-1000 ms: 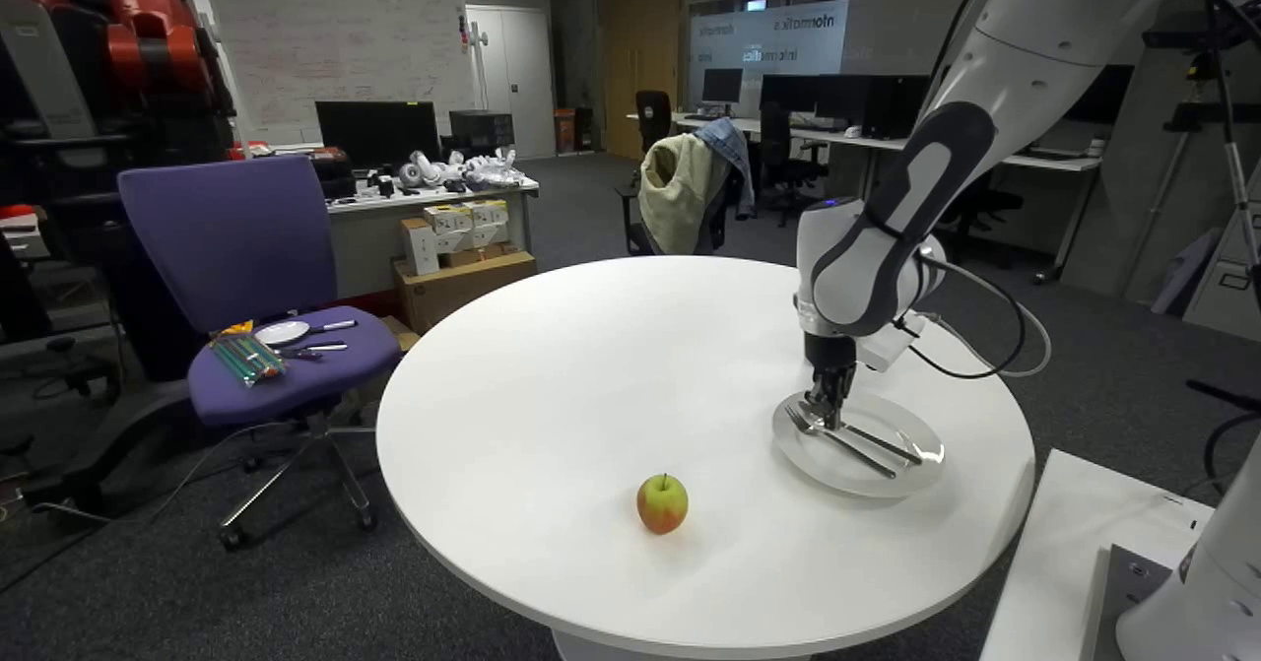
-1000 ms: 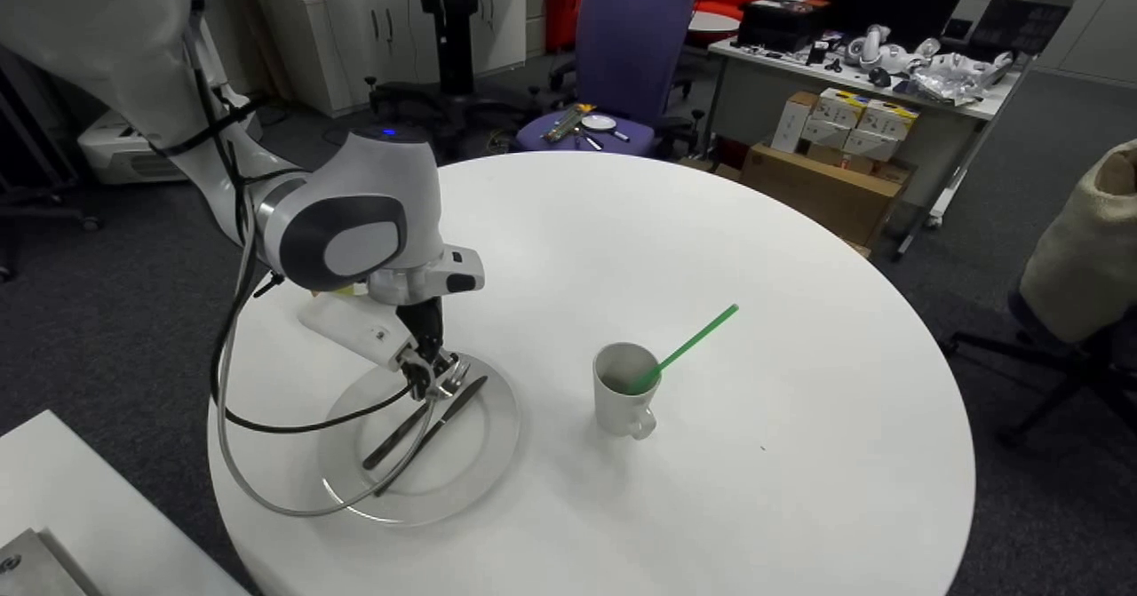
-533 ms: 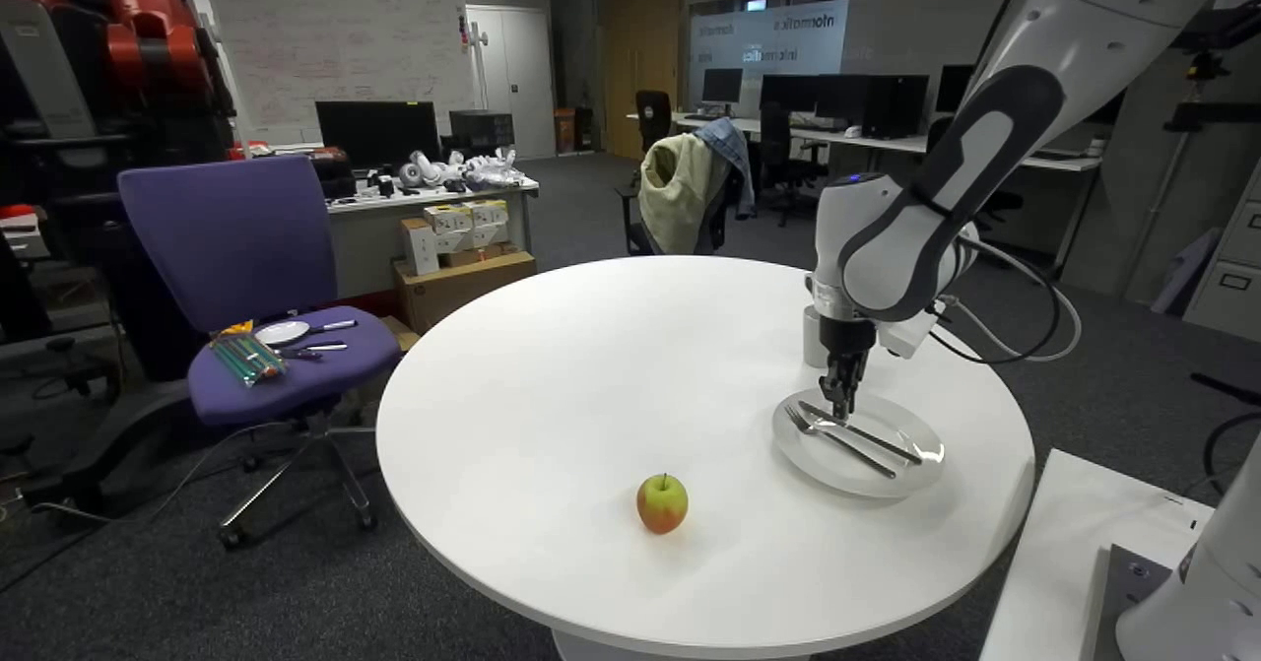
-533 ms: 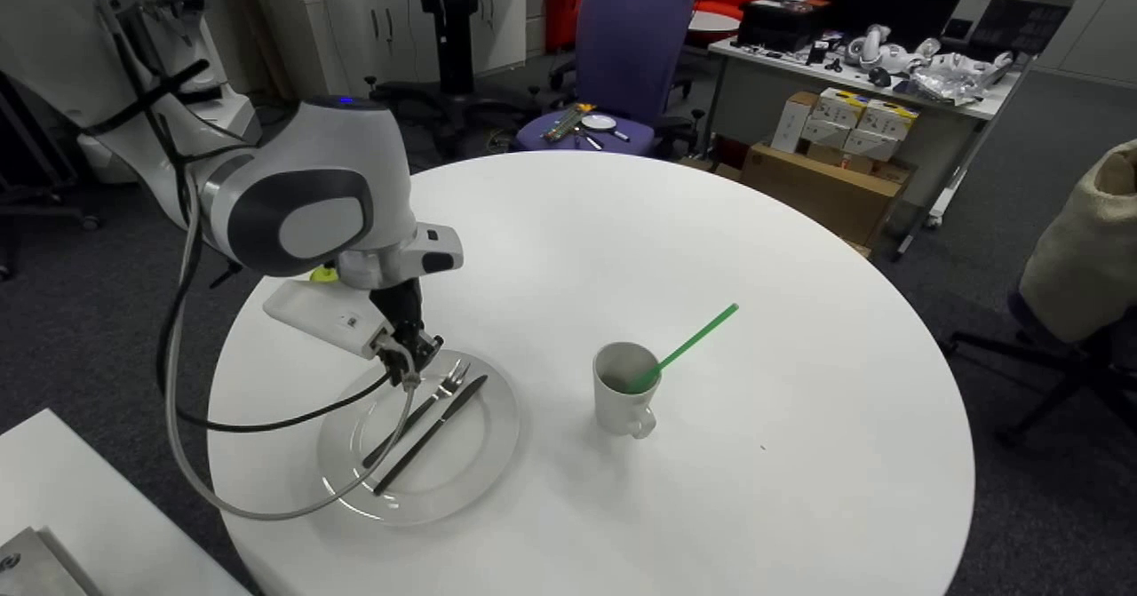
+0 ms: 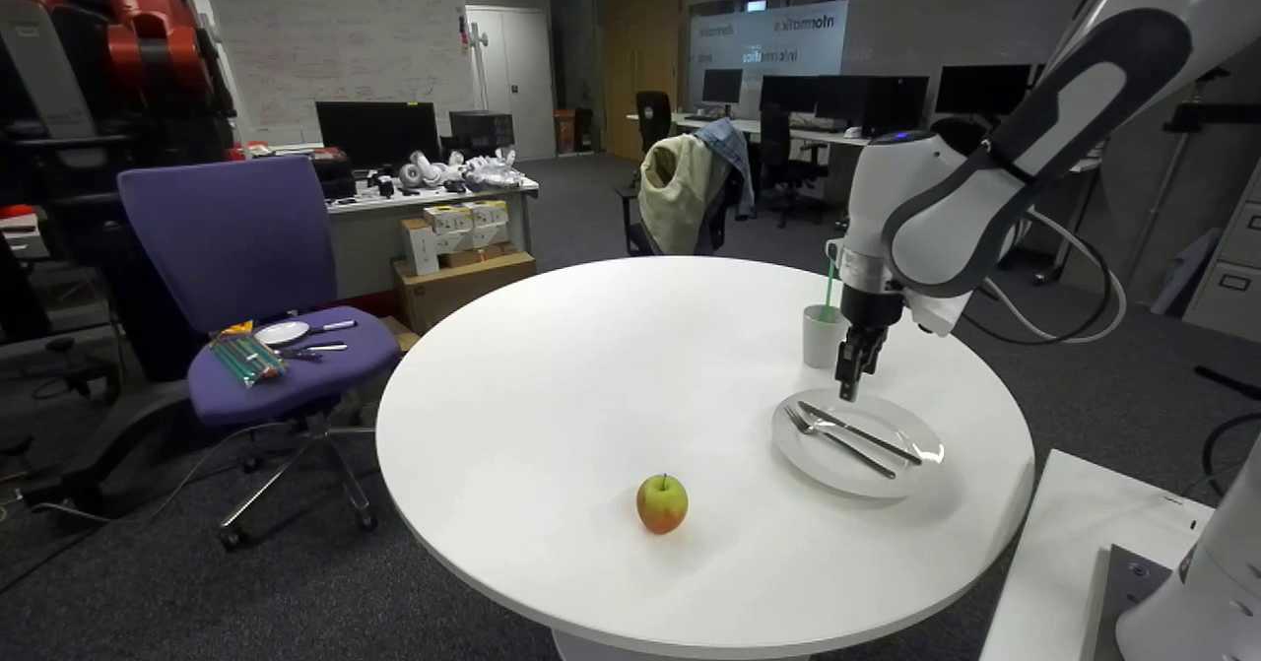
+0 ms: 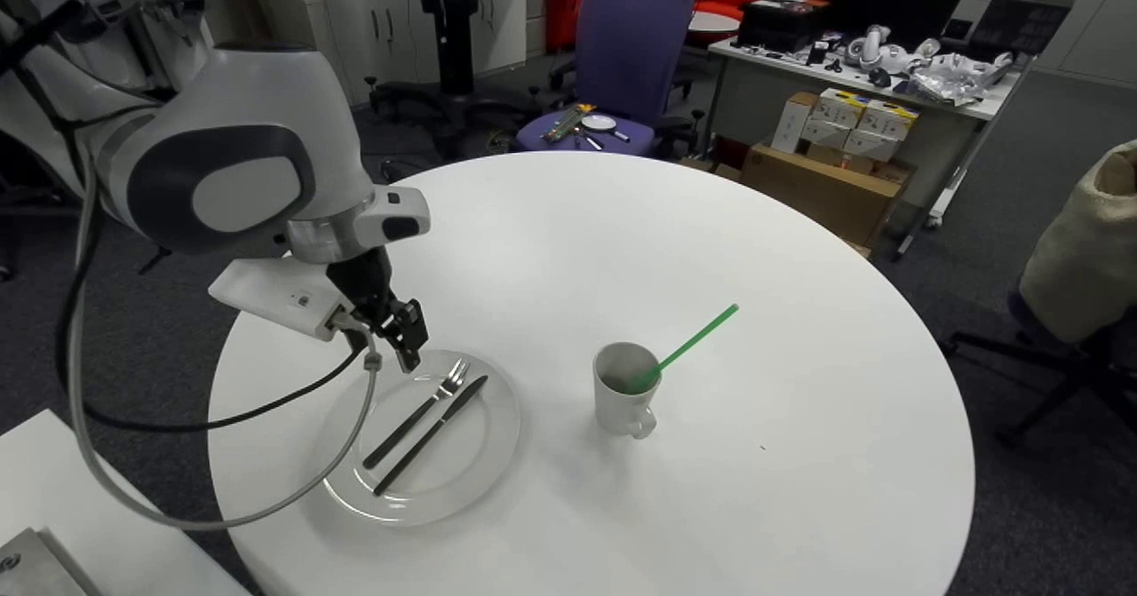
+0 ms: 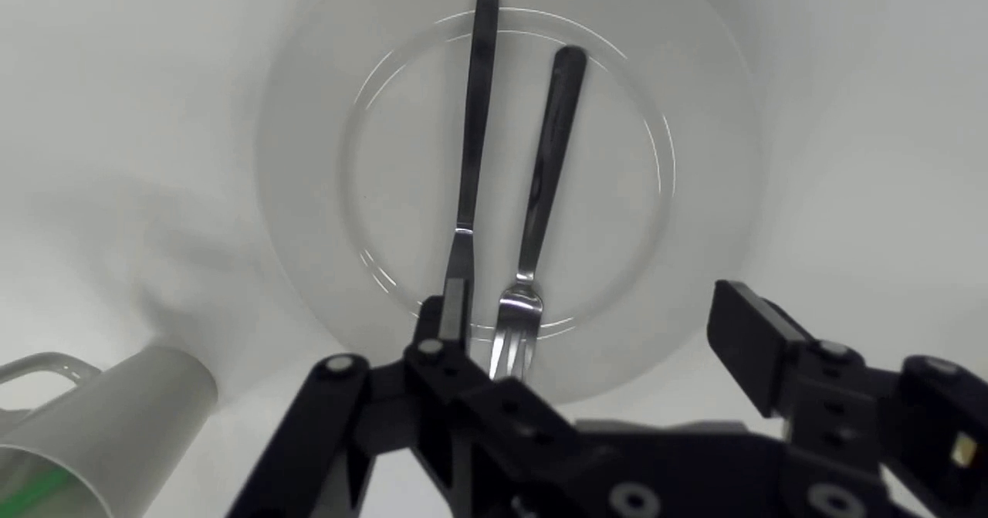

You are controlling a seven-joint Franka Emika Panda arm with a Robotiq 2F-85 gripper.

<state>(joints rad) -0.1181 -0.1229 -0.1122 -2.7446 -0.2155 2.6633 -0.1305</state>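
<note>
The claw (image 7: 598, 325) hung above the plate (image 7: 710, 155), its two sides spread wide with nothing pinched between them. The fork (image 7: 543, 186) and the knife (image 7: 475, 132) were the things nearest to it: in the wrist view one side of the claw covered the knife's tip, yet in both exterior views it looked raised off the cutlery. The pair lay nearly parallel on the plate, handles pointing the same way, which probably kept them together, and the plate's raised rim seemed to prop their ends. Near the plate but apart from it, a white mug (image 6: 622, 409) stood upright with a green stick (image 6: 697, 340), perhaps a straw, inside; the stick slanted against the lip, likely because it was longer than the mug was deep. Whether the mug held any drink could not be told. In an exterior view an apple (image 5: 662, 503) sat directly on the white surface (image 5: 552, 395).
</note>
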